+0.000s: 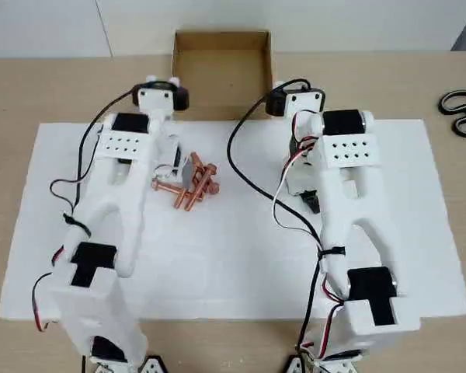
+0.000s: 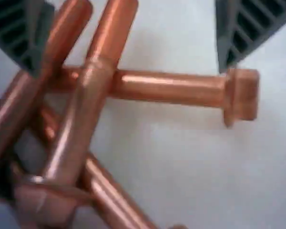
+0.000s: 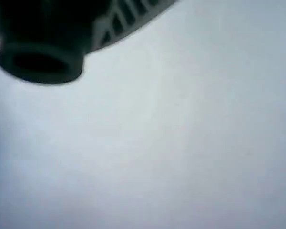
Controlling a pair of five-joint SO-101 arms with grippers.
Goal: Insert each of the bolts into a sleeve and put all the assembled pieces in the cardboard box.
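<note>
Left gripper [image 2: 129, 70] wide open, empty, straddling tangled bolts [image 1: 190, 183] on surface [image 1: 217, 264], near box [image 1: 176, 58]. Risk: closing pinches two crossed bolts, or scatters pile. Right gripper [image 1: 311, 200] state: cannot tell.

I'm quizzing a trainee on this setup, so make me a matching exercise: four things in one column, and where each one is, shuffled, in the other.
Things:
1. bolts
2. box
3. scissors
4. left claw

Places:
A. at the far edge of the table, beyond the sheet
B. open, just over the bolts
C. piled on the white sheet
D. on bare table, right of the sheet

Pairs: 1-C, 2-A, 3-D, 4-B
</note>
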